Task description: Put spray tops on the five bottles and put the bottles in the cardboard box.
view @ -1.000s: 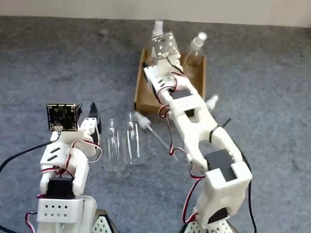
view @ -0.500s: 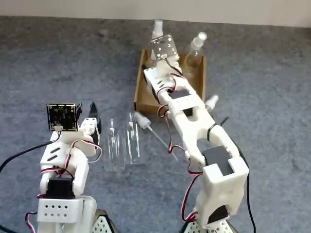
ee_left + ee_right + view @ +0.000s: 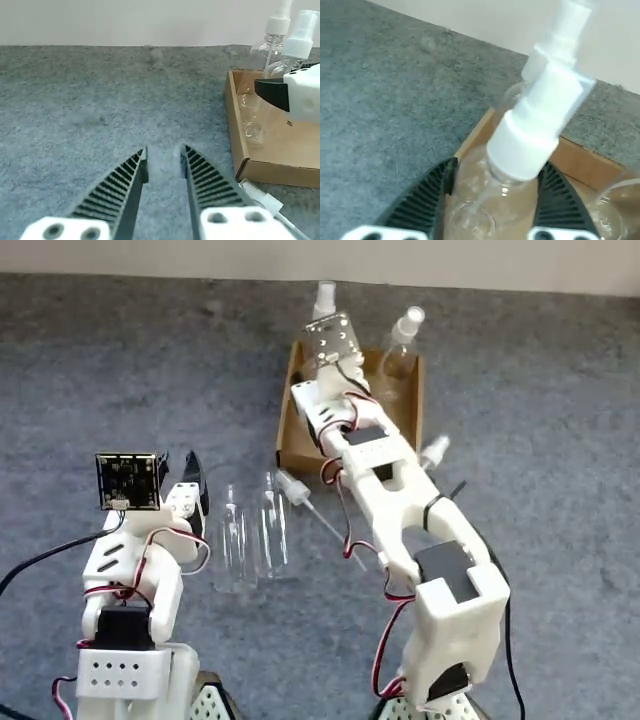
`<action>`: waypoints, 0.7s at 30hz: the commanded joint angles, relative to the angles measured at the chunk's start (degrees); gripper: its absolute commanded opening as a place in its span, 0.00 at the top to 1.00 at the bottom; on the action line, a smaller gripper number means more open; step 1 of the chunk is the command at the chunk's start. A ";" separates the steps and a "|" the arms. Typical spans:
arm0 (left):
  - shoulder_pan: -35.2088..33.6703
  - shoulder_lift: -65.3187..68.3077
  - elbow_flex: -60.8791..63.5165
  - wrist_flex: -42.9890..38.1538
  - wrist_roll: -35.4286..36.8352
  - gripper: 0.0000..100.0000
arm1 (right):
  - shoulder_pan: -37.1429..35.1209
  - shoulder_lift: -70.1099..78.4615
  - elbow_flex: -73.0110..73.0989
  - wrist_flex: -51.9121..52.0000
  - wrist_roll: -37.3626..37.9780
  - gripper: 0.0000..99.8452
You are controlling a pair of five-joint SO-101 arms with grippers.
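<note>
My right gripper is opening around a clear bottle with a white spray top, in the cardboard box. In the high view the right gripper reaches into the box's left half. A second capped bottle stands in the box's right half, and another spray top rises at its far edge. Two uncapped bottles lie side by side on the carpet. A loose spray top with its tube lies beside them. My left gripper hovers open over bare carpet.
Another loose spray top lies right of the box, next to the right arm. In the left wrist view the box is ahead, with the right arm's black finger over it. Grey carpet covers the table.
The right arm has swung slightly to the left over the box with its gripper opening around the bottle. The left arm has not moved.
</note>
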 commanded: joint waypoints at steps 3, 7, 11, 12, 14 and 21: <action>1.01 -0.31 -0.22 -1.23 0.18 0.93 | -0.57 -1.10 -3.21 -0.75 0.53 0.84; 1.01 -0.22 -0.22 -1.23 0.18 0.93 | -0.75 -1.19 -3.21 -0.75 2.29 0.84; 1.01 -0.13 -0.22 -1.32 0.18 0.93 | -1.36 -1.19 -3.21 -0.75 4.92 0.84; 1.01 -0.13 -0.22 -1.32 0.18 0.93 | -1.36 -1.19 -3.21 -0.75 4.92 0.84; 1.01 -0.13 -0.22 -1.32 0.18 0.93 | -1.71 -1.19 -3.21 -0.75 4.92 0.83; 1.01 -0.13 -0.22 -1.32 0.18 0.93 | -1.89 -1.19 -2.95 -0.66 4.92 0.74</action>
